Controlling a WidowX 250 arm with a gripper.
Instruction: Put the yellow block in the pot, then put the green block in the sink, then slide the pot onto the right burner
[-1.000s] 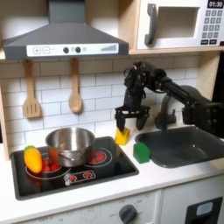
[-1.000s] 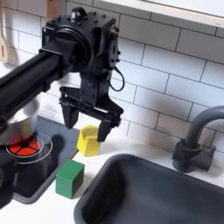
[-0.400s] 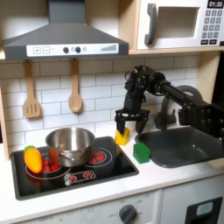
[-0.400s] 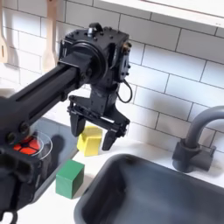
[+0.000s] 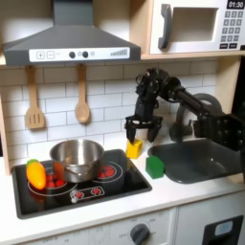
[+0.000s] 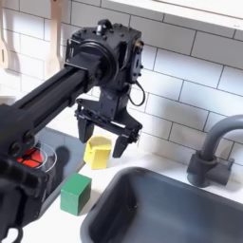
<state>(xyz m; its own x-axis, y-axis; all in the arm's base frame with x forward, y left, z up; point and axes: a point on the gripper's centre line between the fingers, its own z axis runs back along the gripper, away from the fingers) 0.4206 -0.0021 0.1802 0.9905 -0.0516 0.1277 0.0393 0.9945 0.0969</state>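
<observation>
The yellow block (image 5: 134,149) (image 6: 97,152) rests on the white counter behind the cooktop's right corner. My gripper (image 5: 142,132) (image 6: 102,139) hangs open just above it, its fingers spread to either side of the block's top. The green block (image 5: 155,167) (image 6: 76,192) sits in front of it, between the cooktop and the sink (image 5: 212,170) (image 6: 180,220). In the first exterior view, the steel pot (image 5: 77,158) stands on the black cooktop (image 5: 96,193), to the left of the gripper.
An orange-yellow oval toy (image 5: 36,174) lies at the cooktop's left edge. A red burner ring (image 5: 108,172) shows right of the pot. The dark faucet (image 6: 214,152) stands behind the sink. Wooden utensils (image 5: 82,100) hang on the tiled wall.
The gripper shifted slightly over the yellow block, dipping and then rising a little, still open. Both blocks and the pot have stayed in place.
</observation>
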